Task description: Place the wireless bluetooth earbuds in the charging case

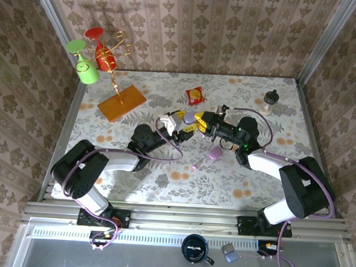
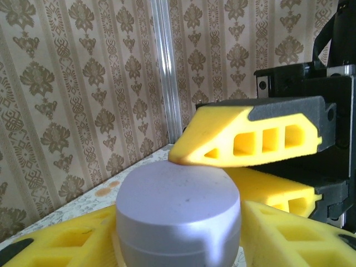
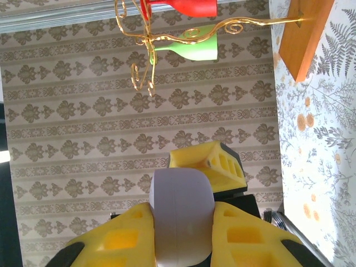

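Orange wooden board (image 1: 121,102) with gold wire stand (image 1: 118,51), red plastic glass (image 1: 101,50), green plastic glass (image 1: 82,64): table's far left corner. Red snack packet (image 1: 195,96) mid far edge. Dark-lidded small jar (image 1: 270,101) far right corner.

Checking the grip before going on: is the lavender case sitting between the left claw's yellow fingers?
Yes, the left wrist view shows the lavender case between the yellow fingers of the left claw.

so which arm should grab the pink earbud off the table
Probably right: the left tool holds the lavender case level by its sides; the right tool grips it too, must clear anyway, and can fetch the earbud.
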{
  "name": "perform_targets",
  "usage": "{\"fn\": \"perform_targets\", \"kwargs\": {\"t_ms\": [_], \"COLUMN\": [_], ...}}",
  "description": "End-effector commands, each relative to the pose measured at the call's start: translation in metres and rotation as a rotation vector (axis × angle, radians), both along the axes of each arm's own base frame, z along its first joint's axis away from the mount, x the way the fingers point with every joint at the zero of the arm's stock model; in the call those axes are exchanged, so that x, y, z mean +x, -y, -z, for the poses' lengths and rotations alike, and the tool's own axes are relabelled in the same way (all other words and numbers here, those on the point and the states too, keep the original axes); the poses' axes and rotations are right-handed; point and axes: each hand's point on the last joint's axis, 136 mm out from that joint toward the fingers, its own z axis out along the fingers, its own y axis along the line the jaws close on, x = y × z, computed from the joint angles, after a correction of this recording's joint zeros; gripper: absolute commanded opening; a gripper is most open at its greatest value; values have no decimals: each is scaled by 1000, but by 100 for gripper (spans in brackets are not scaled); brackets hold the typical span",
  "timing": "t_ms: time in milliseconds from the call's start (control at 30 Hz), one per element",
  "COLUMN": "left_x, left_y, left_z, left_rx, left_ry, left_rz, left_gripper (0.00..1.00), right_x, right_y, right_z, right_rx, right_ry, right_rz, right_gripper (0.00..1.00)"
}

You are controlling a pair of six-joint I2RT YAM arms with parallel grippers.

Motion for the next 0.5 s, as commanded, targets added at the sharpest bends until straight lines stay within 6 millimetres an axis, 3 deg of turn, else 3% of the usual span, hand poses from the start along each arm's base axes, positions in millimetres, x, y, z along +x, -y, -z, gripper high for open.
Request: {"fn": "perform_targets", "kwargs": {"t_ms": [0,467], "left_x": [-2,-1], "left_y": [1,1], "left_z": [4,-13], "left_rx": [-2,-45], "left_ry": [4,9], "left_rz": [3,8], "left_gripper": [54,49], "right_x": [-4,-3], "right_y": [1,1], "right_z": [-18,-10], "right_rx": [16,-5], "right_ry": [68,51], "right_rz": [-8,-11], "right_gripper": [0,0]}}
